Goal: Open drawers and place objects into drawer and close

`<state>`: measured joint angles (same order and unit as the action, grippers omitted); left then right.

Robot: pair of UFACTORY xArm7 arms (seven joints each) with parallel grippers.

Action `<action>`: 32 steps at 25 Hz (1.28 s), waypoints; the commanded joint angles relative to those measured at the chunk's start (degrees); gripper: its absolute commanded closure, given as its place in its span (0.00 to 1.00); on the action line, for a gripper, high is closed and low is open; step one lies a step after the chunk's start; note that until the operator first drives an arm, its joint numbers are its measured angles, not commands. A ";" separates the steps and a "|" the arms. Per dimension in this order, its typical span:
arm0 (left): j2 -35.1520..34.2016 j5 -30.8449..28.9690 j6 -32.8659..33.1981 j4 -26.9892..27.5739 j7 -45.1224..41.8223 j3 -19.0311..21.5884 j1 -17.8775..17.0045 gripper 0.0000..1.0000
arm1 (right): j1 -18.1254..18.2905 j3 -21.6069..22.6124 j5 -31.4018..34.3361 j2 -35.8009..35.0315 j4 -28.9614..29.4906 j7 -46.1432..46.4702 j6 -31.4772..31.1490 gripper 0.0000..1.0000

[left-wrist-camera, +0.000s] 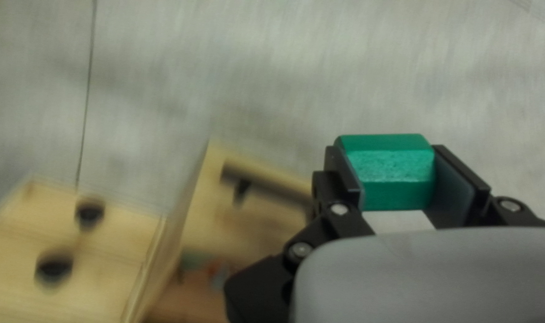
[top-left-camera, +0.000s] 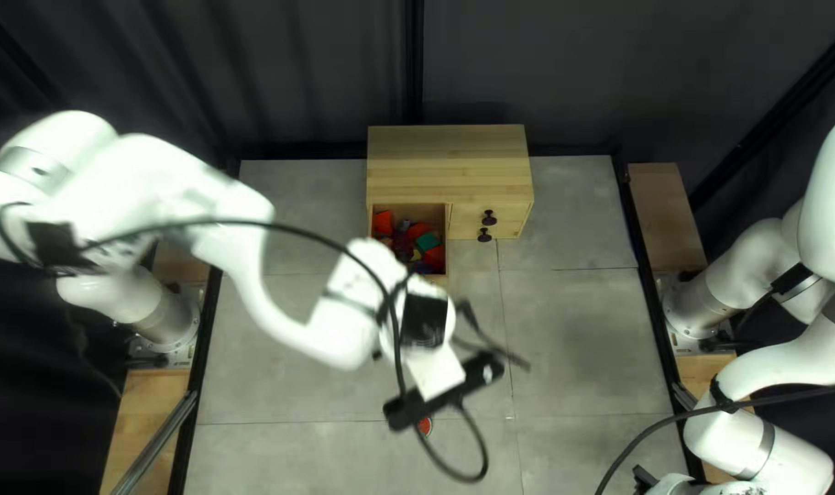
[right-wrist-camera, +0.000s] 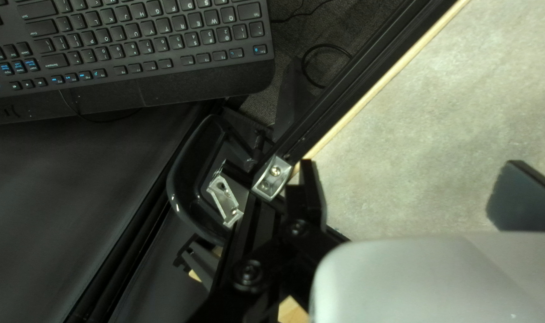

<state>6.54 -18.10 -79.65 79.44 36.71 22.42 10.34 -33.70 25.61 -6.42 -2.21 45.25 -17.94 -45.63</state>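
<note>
Near the table's near edge, our right gripper [top-left-camera: 645, 477] stands with its jaws wide apart. Beyond it, our left gripper [top-left-camera: 436, 371] clamps the green block [left-wrist-camera: 386, 173] between its fingertips, one pad against each side, outside the open drawer [top-left-camera: 438, 277]. Farther off, this drawer of the wooden cabinet [top-left-camera: 450, 165] contains coloured pieces [top-left-camera: 428, 242].

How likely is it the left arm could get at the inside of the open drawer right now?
Probably yes: the open drawer is uncovered from above, and the left gripper, shut on a green block, hangs out in front, with nothing seen in the way.
</note>
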 commanded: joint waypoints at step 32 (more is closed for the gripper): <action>-2.62 6.20 13.34 -13.31 -34.02 2.84 -4.09 0.00 | 0.00 0.00 0.00 0.00 0.00 0.00 0.00 0.00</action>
<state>1.95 -12.38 -67.53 65.15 3.40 22.42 9.20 -33.70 25.61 -6.42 -2.21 45.25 -17.94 -45.63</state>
